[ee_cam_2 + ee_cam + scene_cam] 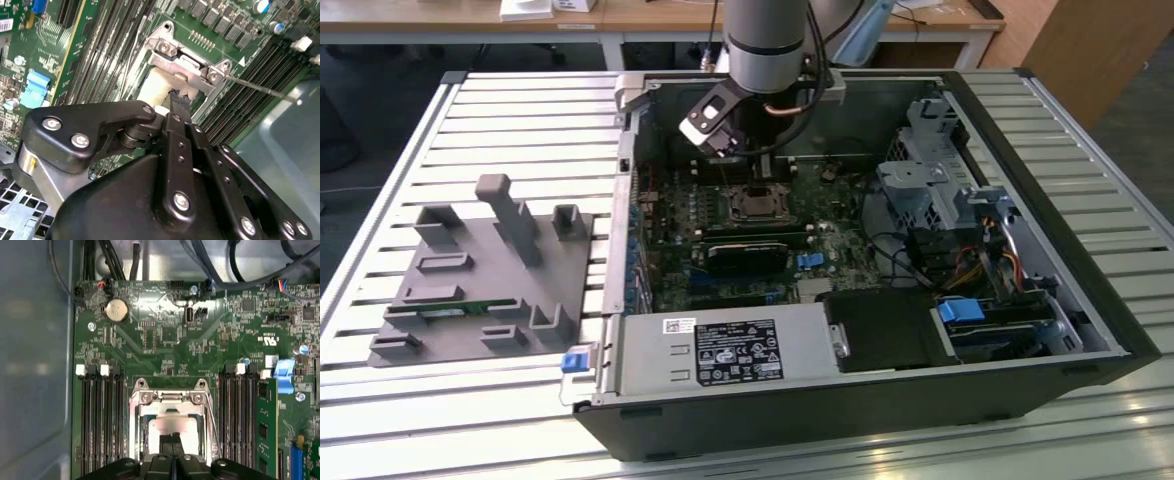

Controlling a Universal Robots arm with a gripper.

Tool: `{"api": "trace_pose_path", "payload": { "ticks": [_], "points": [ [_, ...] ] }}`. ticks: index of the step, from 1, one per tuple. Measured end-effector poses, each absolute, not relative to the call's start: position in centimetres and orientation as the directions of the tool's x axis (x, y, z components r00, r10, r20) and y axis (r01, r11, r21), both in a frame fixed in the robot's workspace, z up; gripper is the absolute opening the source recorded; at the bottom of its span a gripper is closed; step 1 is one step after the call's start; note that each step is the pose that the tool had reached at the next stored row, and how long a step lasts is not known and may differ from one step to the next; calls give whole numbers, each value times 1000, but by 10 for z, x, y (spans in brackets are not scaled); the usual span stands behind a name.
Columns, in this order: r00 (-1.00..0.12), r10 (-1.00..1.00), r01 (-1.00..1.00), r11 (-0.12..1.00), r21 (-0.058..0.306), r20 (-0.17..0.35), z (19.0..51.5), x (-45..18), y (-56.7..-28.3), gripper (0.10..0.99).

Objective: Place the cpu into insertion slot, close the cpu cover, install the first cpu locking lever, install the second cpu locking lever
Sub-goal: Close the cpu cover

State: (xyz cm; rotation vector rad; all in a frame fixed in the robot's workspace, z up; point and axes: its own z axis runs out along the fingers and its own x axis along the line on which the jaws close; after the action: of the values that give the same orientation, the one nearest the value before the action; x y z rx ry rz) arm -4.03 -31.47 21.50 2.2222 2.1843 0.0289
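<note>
Inside the open computer case [1067,290], the insertion slot [754,205] sits on the green motherboard. In both wrist views the silvery cpu cover [170,399] [185,67] lies flat over the slot. The pale metal top of the cpu [170,425] [156,85] shows through its cut-out. My gripper [173,439] [176,97] [758,168] is shut, empty, with its thin black fingertips pressed together right at the cpu's top. A thin locking lever [260,87] [213,420] sticks out beside the slot, apparently unlatched.
Long black memory slots [100,415] flank the socket on both sides. A black card [747,250] lies just in front of the socket, and the power supply [720,350] beyond it. A grey holder block [480,270] stands at the exterior view's left on the slatted table.
</note>
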Motion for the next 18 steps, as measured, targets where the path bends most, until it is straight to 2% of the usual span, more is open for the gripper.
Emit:
{"api": "trace_pose_path", "payload": {
  "ticks": [18],
  "points": [
    [17,1000,999,-17,30,-5,206,-53,-315,106]
  ]
}}
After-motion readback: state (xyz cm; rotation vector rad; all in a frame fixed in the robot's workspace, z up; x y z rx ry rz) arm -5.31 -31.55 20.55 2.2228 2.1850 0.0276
